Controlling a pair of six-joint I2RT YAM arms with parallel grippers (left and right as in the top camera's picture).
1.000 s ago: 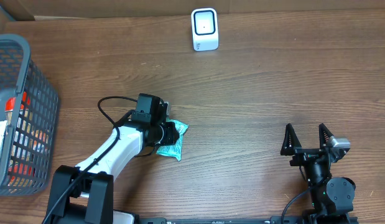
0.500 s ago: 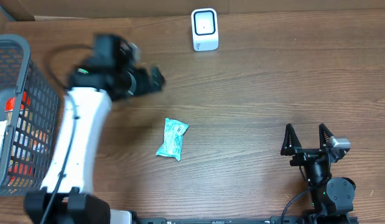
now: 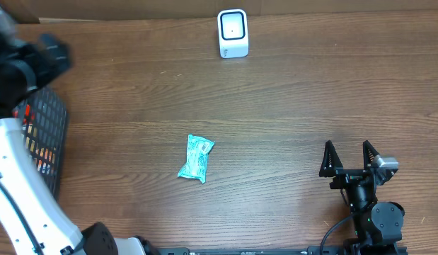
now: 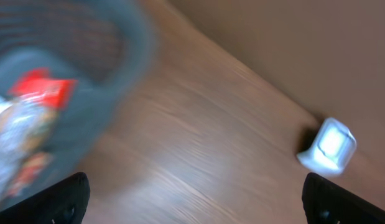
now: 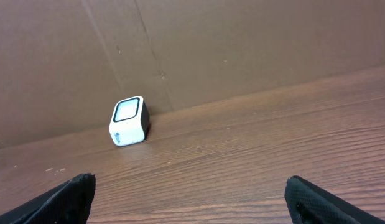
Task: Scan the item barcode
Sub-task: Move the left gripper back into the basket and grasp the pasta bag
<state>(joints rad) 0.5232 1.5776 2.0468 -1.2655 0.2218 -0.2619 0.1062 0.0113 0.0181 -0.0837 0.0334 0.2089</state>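
Wrapping on the teal packet (image 3: 196,158) looks like thin, crinkled film, so I judge it light, soft and easily squashed, with little stiffness and a slick surface that could slide on the wood. It lies flat on the tabletop (image 3: 289,106) near the middle, its long axis roughly front to back and slightly tilted, well apart from both arms and from the white scanner (image 3: 233,32) standing at the far edge. No barcode can be made out at this size, so which face carries it is unknown.

The left gripper (image 3: 42,57) is blurred up at the far left, over the dark mesh basket (image 3: 52,120). Its wrist view shows its fingers spread to the frame's corners with nothing between them, only the basket rim, some red and silver goods inside and the scanner off to the right. The right gripper (image 3: 347,150) sits near the front right, jaws fully spread and empty, facing the scanner.

A sound hold would probably be a pinch across the packet's narrow width or on a crimped end, gentle enough not to crumple the printed face, leaving that face uncovered for the scanner window.
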